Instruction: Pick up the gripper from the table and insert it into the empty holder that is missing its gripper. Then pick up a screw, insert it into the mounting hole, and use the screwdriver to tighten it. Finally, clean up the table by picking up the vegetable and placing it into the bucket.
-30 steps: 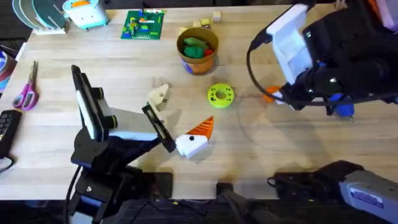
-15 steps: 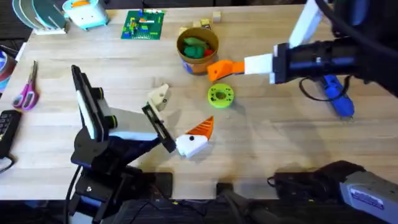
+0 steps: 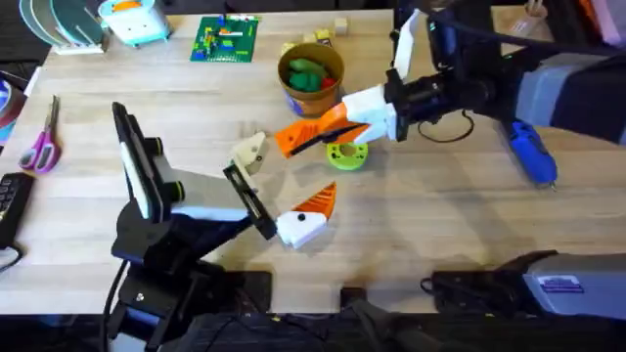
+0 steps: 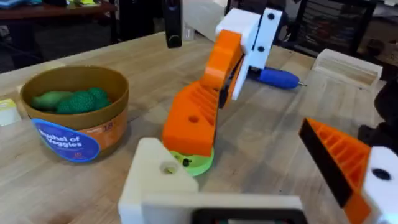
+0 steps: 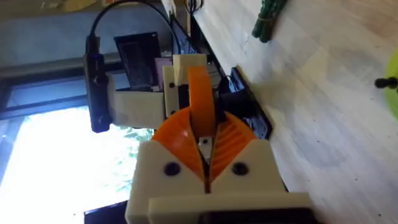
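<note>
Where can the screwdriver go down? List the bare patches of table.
Bare table lies below the blue screwdriver, and between the scissors and the bucket. Crowded: around the lime-green disc, under the right gripper.

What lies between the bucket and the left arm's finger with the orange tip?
In the overhead view, the lime-green disc, with the right gripper reaching across, lies between the bucket and that finger.

Blue screwdriver (image 3: 533,156), yellow-orange bucket (image 3: 311,86), lime-green disc (image 3: 346,152).
</note>
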`<state>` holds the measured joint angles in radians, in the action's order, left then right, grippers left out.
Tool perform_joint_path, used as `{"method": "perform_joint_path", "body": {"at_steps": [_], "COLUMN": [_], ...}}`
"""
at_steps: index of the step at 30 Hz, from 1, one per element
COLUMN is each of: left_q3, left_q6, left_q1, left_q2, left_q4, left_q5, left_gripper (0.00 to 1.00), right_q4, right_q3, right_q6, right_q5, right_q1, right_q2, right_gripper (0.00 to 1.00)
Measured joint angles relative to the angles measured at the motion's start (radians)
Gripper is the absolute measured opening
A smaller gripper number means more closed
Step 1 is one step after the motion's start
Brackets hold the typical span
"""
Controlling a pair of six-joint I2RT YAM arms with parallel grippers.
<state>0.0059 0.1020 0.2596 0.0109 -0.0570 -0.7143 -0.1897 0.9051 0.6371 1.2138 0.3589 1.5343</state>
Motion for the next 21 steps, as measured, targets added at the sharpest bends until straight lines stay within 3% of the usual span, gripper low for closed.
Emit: {"method": "perform_joint_path", "body": {"at_steps": [7, 21], "left_q3": [0.0, 0.0], "left_q6": [0.0, 0.003], "left_q1": [0.0, 0.0], "left_q2": [0.0, 0.0], "left_q4": [0.0, 0.0], "left_q5": [0.0, 0.024], "left_gripper": [0.993, 0.993], "right_q4": [0.025, 0.171], "right_q3": [0.0, 0.0], "right_q6": [0.021, 0.104], "right_q5": [0.034, 0.044], "right_q1": [0.049, 0.063], "right_q2": [0.036, 0.047], "right_gripper": [0.01, 0.009]}}
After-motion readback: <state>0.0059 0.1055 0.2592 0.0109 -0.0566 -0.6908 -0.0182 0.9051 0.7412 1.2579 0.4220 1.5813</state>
